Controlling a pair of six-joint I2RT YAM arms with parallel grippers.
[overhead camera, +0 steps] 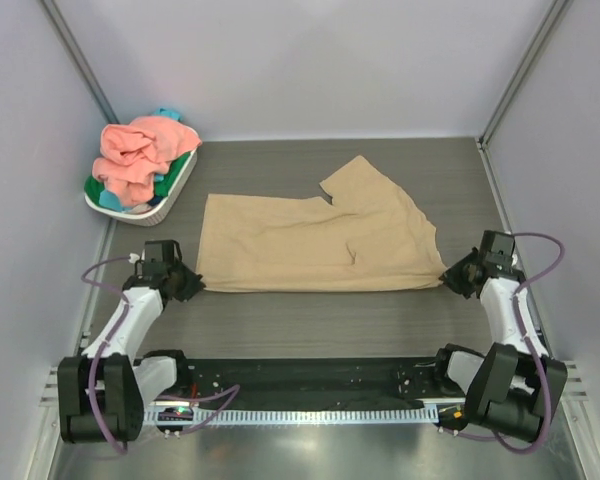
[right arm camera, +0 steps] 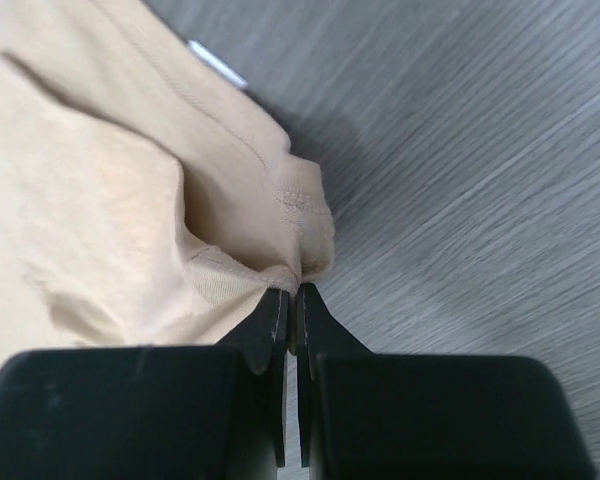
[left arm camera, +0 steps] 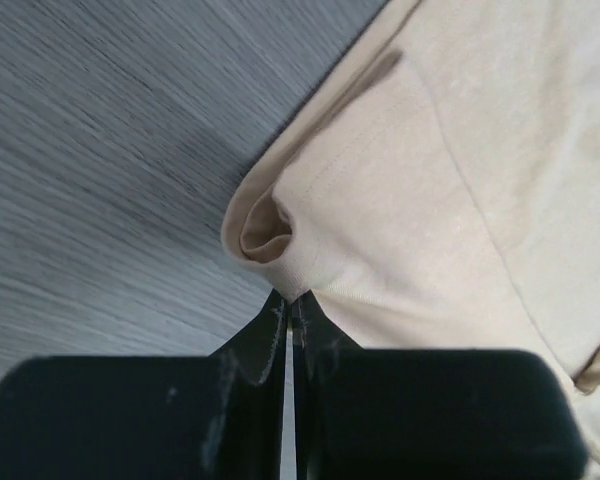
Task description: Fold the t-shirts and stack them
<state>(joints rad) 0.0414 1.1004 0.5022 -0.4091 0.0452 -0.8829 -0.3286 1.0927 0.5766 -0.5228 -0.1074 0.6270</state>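
Left wall point(overhead camera: 30, 150) sits close outboard of the left arm, so there is little side room.

White basket point(overhead camera: 168, 200) is in the far-left corner, ahead of the left gripper point(overhead camera: 195, 285) and well apart from it. Pink t-shirt point(overhead camera: 135, 150) is heaped on top. Green t-shirt point(overhead camera: 180, 166) shows under it at the rim, and a scrap of teal t-shirt point(overhead camera: 167, 113) at the far edge.

Left gripper: fingers together, pinching the near-left corner of the tan t-shirt point(overhead camera: 310, 245). In the wrist view the hem bunches into a small loop just past the tips. The cloth runs ahead and to its right, with bare table point(overhead camera: 310, 320) to its left.

Tan t-shirt is spread flat between the two grippers. Its near edge is almost straight from one set of tips to the other. One sleeve pokes out on the far side, right of centre. There is open table beyond the far edge up to the back wall. A bare strip lies between the near edge and the black base rail point(overhead camera: 310, 380).

Right gripper point(overhead camera: 447, 277): fingers together, clamped on the near-right corner of the same shirt. In the wrist view the hem folds up right at the tips and the cloth lies ahead and to its left. A small white tab point(right arm camera: 218, 63) shows at the shirt's edge further ahead, with bare table to its right.

Right wall point(overhead camera: 580, 150) is close outboard of the right arm.
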